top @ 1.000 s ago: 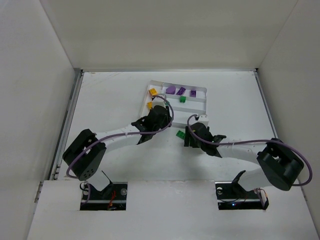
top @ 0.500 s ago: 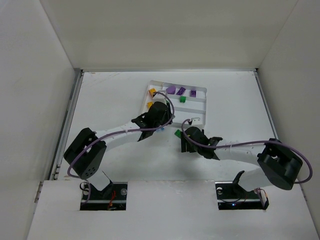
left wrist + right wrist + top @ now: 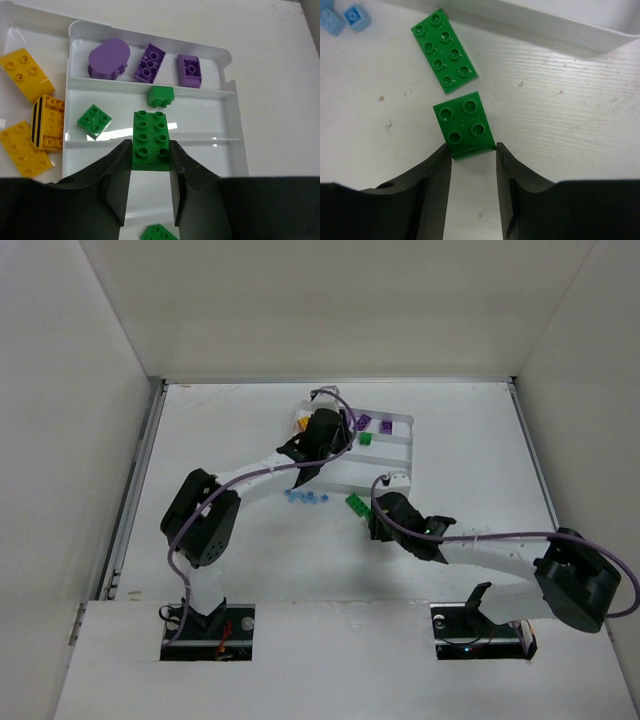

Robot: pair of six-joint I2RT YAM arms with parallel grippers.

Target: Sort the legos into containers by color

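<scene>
My left gripper [image 3: 150,150] is shut on a green two-by-four lego [image 3: 150,135], held above the white tray [image 3: 227,56]. Its far strip holds three purple legos [image 3: 149,62]. The middle strip holds two small green ones [image 3: 94,121]. Yellow legos [image 3: 22,75] lie in the short end section. From above, the left gripper [image 3: 328,428] hangs over the tray's left half [image 3: 395,455]. My right gripper [image 3: 473,150] is shut low over the table. Its fingertips grip the near edge of a green two-by-two lego [image 3: 464,125]. A flat green two-by-four [image 3: 445,50] lies just beyond.
Several pale blue legos [image 3: 305,497] lie on the table in front of the tray; two of them [image 3: 350,17] show left of the right gripper [image 3: 373,513]. The tray's near wall [image 3: 560,27] runs just beyond the green legos. White walls enclose the table.
The left arm has swung away from the tray's near edge and out over the tray with the green lego, uncovering the pale blue legos. The right gripper has shifted slightly nearer and left.
</scene>
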